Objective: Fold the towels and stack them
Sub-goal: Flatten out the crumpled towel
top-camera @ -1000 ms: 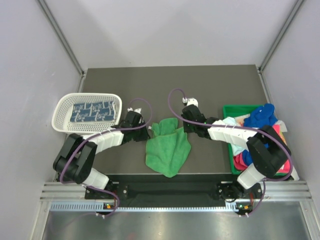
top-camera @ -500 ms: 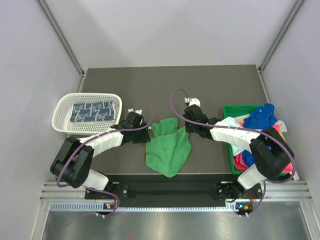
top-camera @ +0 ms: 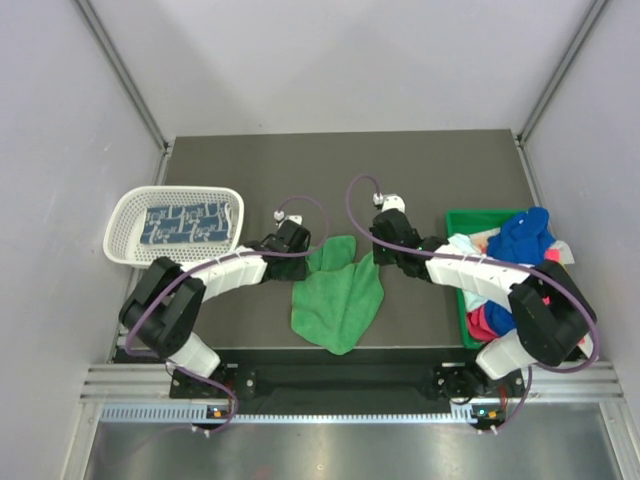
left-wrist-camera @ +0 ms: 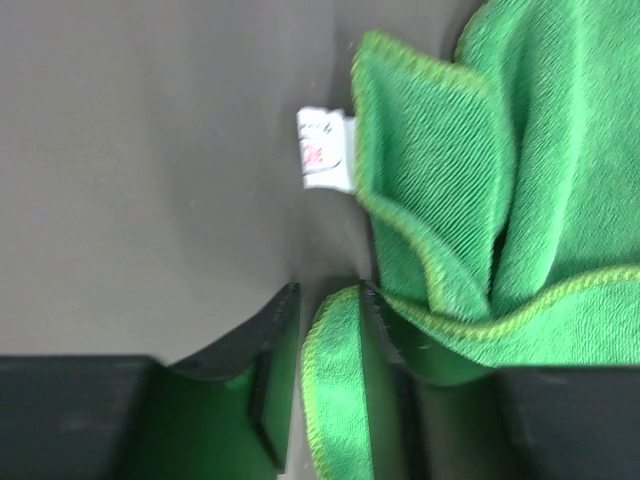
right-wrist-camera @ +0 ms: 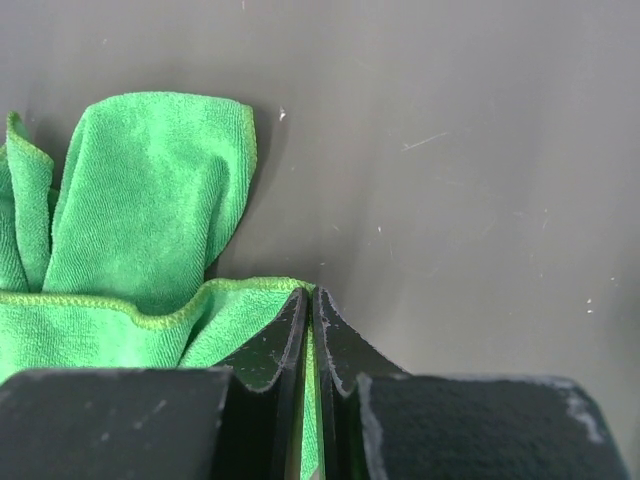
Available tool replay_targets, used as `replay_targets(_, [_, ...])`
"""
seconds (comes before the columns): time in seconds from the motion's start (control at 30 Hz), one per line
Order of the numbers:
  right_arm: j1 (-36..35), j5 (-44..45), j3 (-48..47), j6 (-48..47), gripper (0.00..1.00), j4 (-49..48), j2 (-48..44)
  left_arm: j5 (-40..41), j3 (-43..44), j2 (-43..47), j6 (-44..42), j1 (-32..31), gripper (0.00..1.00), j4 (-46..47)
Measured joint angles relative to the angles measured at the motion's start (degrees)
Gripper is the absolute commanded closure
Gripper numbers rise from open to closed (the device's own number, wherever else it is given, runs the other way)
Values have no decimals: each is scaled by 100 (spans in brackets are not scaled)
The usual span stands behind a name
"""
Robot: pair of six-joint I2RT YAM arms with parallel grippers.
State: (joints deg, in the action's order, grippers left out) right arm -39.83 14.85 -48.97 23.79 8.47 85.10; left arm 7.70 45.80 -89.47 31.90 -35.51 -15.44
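A green towel (top-camera: 338, 300) lies crumpled on the dark table between the two arms. My left gripper (top-camera: 300, 262) is at its upper left corner. In the left wrist view the jaws (left-wrist-camera: 329, 292) stand open around a folded hem of the green towel (left-wrist-camera: 520, 200), which rests against the right finger with a gap on the left. A white label (left-wrist-camera: 326, 150) sticks out of another fold. My right gripper (top-camera: 383, 255) is at the towel's upper right corner, shut (right-wrist-camera: 312, 293) on the green towel's edge (right-wrist-camera: 150, 230). A blue-and-white patterned towel (top-camera: 185, 222) lies folded in the basket.
The white mesh basket (top-camera: 125, 215) stands at the left. A green bin (top-camera: 462, 218) at the right holds a royal blue towel (top-camera: 525, 232), a pale one (top-camera: 462, 245) and a pink-red one (top-camera: 483, 322). Grey walls close the sides and back.
My left gripper has turned at the towel's upper left corner and its jaws have parted. The right gripper has drifted slightly right, still pinching the edge.
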Motion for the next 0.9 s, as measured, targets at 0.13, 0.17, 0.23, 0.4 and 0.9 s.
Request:
replay_targets(0.13, [11,-7,103,0,96,-2,-107,299,114,-144,74,-175,76,20])
replay_targets(0.17, [22,-4,116,-4,96,-2,-127,363,118,-155,105,-201,80,22])
replay_targets(0.23, [48,-9,166,-9,96,-7,-188,468,122,-170,149,-238,92,26])
replay_targets(0.4, [92,-17,175,-15,96,-7,-291,579,133,-170,262,-280,100,13])
replay_targets(0.9, [101,-96,184,-15,100,92,-933,1172,710,1419,70,-297,100,-2002])
